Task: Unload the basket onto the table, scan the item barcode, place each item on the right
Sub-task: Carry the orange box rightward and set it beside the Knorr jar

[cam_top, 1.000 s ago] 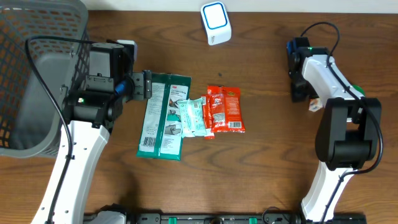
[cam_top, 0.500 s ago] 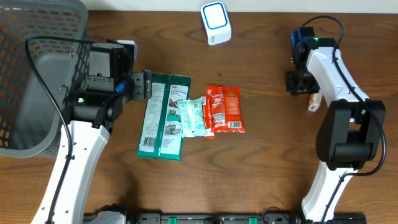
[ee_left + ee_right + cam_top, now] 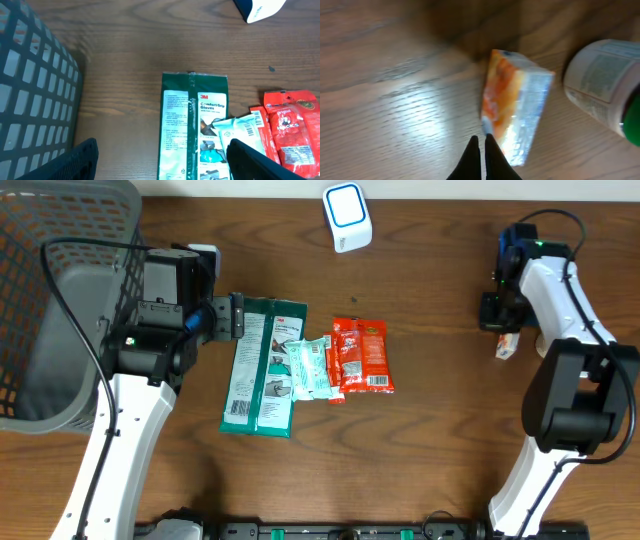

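Wooden table (image 3: pixel 430 440) (packets (image 3: pixel 262 370), scanner (image 3: pixel 347 216), basket (image 3: pixel 60 300))

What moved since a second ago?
The right gripper turned almost in place and snapped shut on nothing, its tips beside the small box. The left gripper, the packets, scanner and basket stayed put.

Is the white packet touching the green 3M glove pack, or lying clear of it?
Touching. The left wrist view shows the white packet lying over the right edge of the green glove pack, overlapping its lower right part.
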Motion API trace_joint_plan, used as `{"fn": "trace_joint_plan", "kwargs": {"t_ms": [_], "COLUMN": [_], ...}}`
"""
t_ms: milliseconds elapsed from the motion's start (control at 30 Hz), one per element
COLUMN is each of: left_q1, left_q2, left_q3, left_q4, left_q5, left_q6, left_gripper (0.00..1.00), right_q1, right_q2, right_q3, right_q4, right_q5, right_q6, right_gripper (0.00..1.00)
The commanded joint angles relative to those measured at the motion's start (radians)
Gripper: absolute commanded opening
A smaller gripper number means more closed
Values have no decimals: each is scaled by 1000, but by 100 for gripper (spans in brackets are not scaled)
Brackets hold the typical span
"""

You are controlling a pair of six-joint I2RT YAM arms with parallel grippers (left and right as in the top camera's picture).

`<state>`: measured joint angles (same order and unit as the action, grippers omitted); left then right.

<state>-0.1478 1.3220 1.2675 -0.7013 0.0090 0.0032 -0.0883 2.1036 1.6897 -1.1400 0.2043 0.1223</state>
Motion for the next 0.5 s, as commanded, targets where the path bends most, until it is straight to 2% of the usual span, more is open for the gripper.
{"fn": "trace_joint_plan", "kwargs": {"t_ms": [0,467], "left_q1": [0,0], "left_q2": [4,4], "left_q3": [1,1], "left_q4": [-2,-2], "left_q5": [-5,-5], "left_q6": [-5,-5], "left_gripper": [83,83], "right_q1": [-25,-109], "right_q2": [2,2], "right_q3": [-1,0], "right_q4": [-6,-29], "right_q5": [-3,-31], "right_q6": [23,14], "right_gripper": [1,1]}}
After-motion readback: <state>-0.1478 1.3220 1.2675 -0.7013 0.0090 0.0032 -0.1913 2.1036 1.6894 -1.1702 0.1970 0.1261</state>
